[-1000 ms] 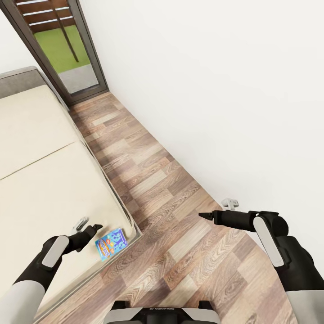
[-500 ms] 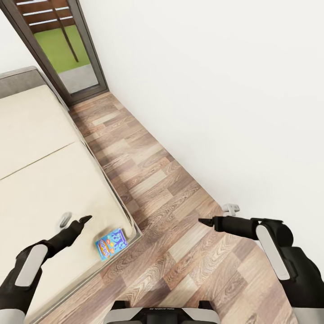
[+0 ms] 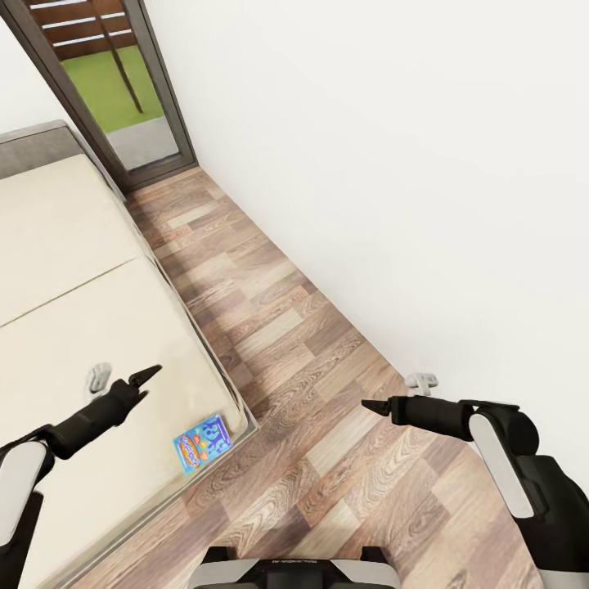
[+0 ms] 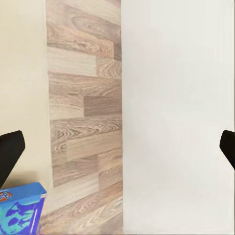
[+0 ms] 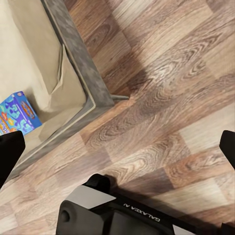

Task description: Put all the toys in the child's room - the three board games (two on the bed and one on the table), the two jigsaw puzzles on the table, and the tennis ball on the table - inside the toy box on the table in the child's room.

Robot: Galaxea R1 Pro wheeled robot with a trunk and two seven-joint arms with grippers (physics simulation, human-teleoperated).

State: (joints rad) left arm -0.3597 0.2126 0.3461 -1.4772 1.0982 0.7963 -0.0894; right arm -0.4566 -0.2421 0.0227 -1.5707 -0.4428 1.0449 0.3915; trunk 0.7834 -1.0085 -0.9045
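Near the corner of the cream-mattress bed (image 3: 74, 327) lies 1 small blue-white board game box (image 3: 202, 442). Left gripper (image 3: 147, 375) hovers beside it, jaws wide, empty. Come down flat over it, straddle its short edges.

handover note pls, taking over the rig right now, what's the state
Left gripper: open, empty, hovering over the bed, up-left of the board game.
Right gripper: empty, over the wood floor, fingers spread in the right wrist view.
The blue-white board game lies flat near the bed's corner, ungrasped.
Done: nothing that can be confirmed from here.
Left: grasp this game and carry it to the toy box. The table and other toys are out of view, so check them yourself.
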